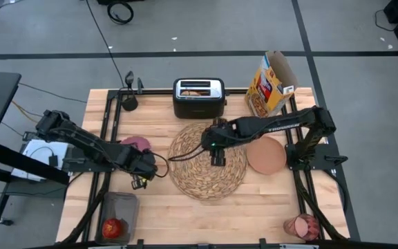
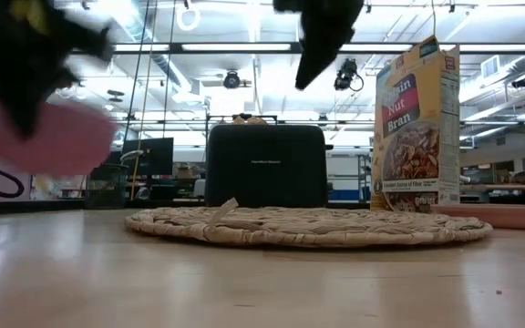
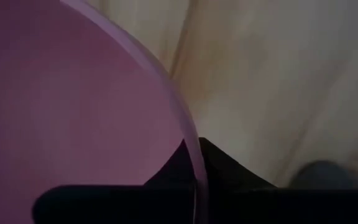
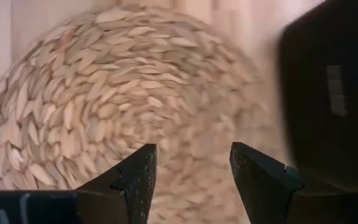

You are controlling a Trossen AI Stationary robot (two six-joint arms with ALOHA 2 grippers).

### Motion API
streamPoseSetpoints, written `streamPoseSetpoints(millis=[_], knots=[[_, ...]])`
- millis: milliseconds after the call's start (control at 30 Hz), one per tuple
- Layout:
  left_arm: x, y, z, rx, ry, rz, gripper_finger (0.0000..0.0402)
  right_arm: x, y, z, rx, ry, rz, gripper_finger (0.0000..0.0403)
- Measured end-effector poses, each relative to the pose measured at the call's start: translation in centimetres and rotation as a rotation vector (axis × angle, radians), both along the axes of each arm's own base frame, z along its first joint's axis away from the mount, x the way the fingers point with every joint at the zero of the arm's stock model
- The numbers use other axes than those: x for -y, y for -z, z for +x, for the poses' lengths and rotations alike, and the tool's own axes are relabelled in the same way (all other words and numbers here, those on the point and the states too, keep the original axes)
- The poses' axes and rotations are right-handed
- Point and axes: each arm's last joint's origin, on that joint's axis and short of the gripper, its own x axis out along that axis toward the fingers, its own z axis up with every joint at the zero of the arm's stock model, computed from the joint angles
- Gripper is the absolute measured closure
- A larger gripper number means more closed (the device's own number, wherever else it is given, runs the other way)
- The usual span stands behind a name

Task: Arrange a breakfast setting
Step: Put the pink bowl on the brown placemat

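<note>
A round woven straw placemat (image 1: 207, 162) lies flat at the table's middle. My left gripper (image 1: 142, 166) is at its left edge, shut on a small pink bowl (image 1: 137, 142), which the low view (image 2: 53, 137) shows up in the air. My right gripper (image 1: 218, 158) hovers open and empty over the placemat (image 4: 123, 93). A salmon-brown plate (image 1: 266, 155) lies flat to the right of the placemat. A red apple (image 1: 114, 227) sits in a bin at the near left. A translucent pink tumbler (image 1: 302, 226) lies at the near right. The spoon stands in a dark holder at the far left. My left gripper holds the pink bowl by its rim (image 3: 188, 146). The rim runs between the two fingers, one dark finger (image 3: 235, 171) outside the wall and the other apparently inside. The bowl is lifted clear of the table (image 2: 53, 137).
A black toaster (image 1: 199, 97) stands at the far edge behind the placemat. An open yellow cereal box (image 1: 271, 84) stands to its right. The apple's dark bin (image 1: 124, 204) sits at the near left corner. Bare wood (image 1: 206, 218) lies between the placemat and the near edge.
</note>
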Motion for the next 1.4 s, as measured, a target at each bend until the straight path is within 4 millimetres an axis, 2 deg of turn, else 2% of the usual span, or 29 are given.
streamPoseSetpoints(millis=[167, 300, 467, 600, 767, 900, 1067, 1233, 1400], knots=[[0.5, -5.5, 3.2, 0.249, 0.368, 0.098, 0.0395, -0.6, -2.8, -2.4, 0.024, 0.020, -0.021, 0.0193], [-0.1, -6.4, 6.1, 0.378, 0.530, 0.164, 0.0396, -1.7, -3.8, -4.9, -0.035, 0.056, -0.029, 0.0193], [-1.3, -4.3, 10.2, 0.428, 0.616, 0.232, 0.0393, -3.7, -4.3, -7.7, -0.094, 0.121, -0.016, 0.0193], [-1.4, -1.6, 13.0, 0.426, 0.696, 0.237, 0.0392, -5.5, -3.5, -9.9, -0.105, 0.166, 0.047, 0.0193], [-0.9, 1.4, 15.5, 0.426, 0.828, 0.292, 0.0391, -7.1, -2.7, -12.5, -0.067, 0.241, 0.131, 0.0193], [-0.9, 3.8, 17.0, 0.429, 0.831, 0.299, 0.0391, -7.6, -3.0, -13.8, -0.035, 0.270, 0.175, 0.0193], [-1.2, 6.2, 17.7, 0.375, 0.791, 0.277, 0.0391, -7.7, -2.7, -14.6, -0.031, 0.274, 0.184, 0.0193], [-1.1, 6.4, 17.8, 0.388, 0.765, 0.265, 0.0390, -7.9, -1.0, -14.2, -0.053, 0.278, 0.168, 0.0193], [-1.2, 6.5, 17.9, 0.392, 0.729, 0.251, 0.0381, -8.2, 1.2, -12.7, -0.041, 0.267, 0.206, 0.0193]])
